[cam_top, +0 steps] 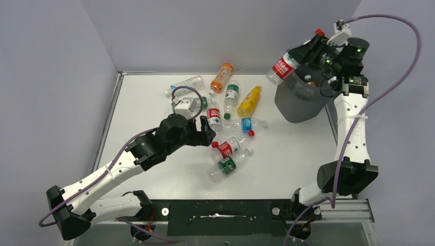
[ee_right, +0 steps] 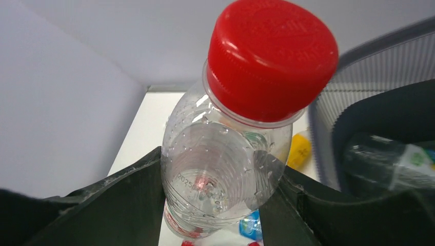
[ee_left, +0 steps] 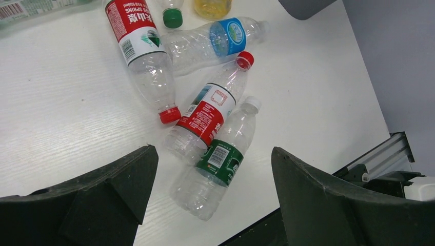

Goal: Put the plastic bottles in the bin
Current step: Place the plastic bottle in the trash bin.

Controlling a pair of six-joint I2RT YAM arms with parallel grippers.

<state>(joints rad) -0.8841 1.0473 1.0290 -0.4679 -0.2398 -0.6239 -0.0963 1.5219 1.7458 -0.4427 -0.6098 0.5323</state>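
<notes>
Over the bin's (cam_top: 300, 105) left rim, pinched in the right gripper (cam_top: 307, 51): red-labelled bottle (cam_top: 283, 66), tilted, base outside the rim. Inside the bin, one clear bottle (ee_right: 390, 159). Above the worktop (cam_top: 287, 154), left gripper (cam_top: 209, 130) spread wide over loose bottles (cam_top: 224, 148) lying flat.

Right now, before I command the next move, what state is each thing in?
bin, upright, at least one dropped bottle inside.
held bottle, capped, tilted, by the bin's rim, not yet released.
right tool, shut on the held bottle.
left tool, open, empty.
loose bottles, lying on the table.
orange bottle, lying flat.
yellow bottle, lying flat.
</notes>
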